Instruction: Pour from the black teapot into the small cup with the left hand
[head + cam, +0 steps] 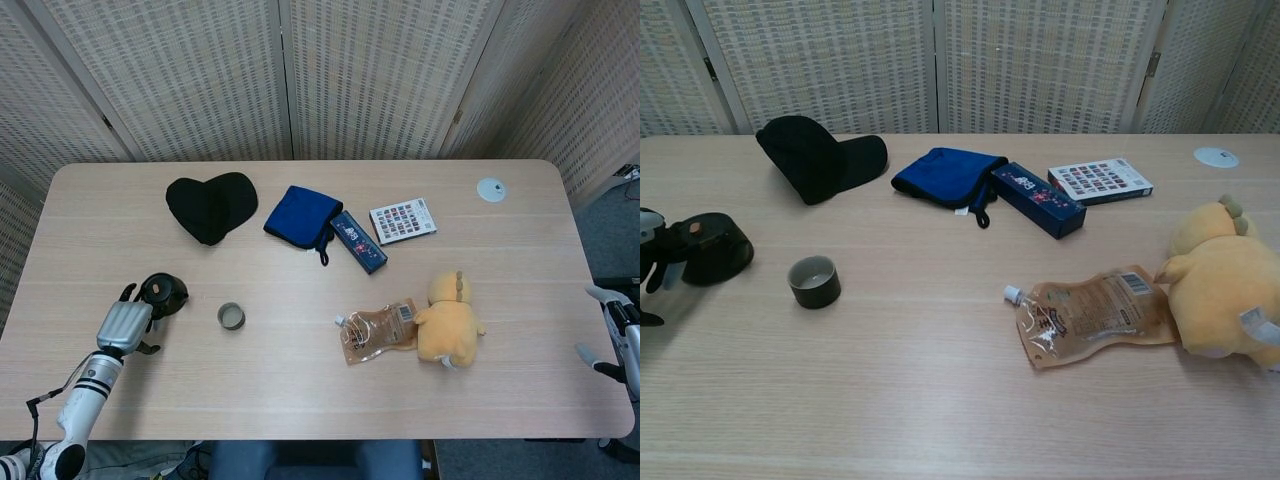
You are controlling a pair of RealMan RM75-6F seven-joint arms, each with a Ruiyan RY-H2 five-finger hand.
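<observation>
1. The left hand (124, 322) sits at the table's (300, 390) near-left edge, its fingers touching the black teapot (164, 293).
2. The small cup (231, 316) stands just right of the teapot, apart from it.
3. Farther right lie a pouch (378, 329) and a yellow plush toy (449, 320), touching.
4. The right hand (612, 335) hangs off the table's right edge.

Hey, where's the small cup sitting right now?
In the head view the small cup stands on the table's left half, just right of the black teapot at the left hand, well left of the drink pouch.
</observation>
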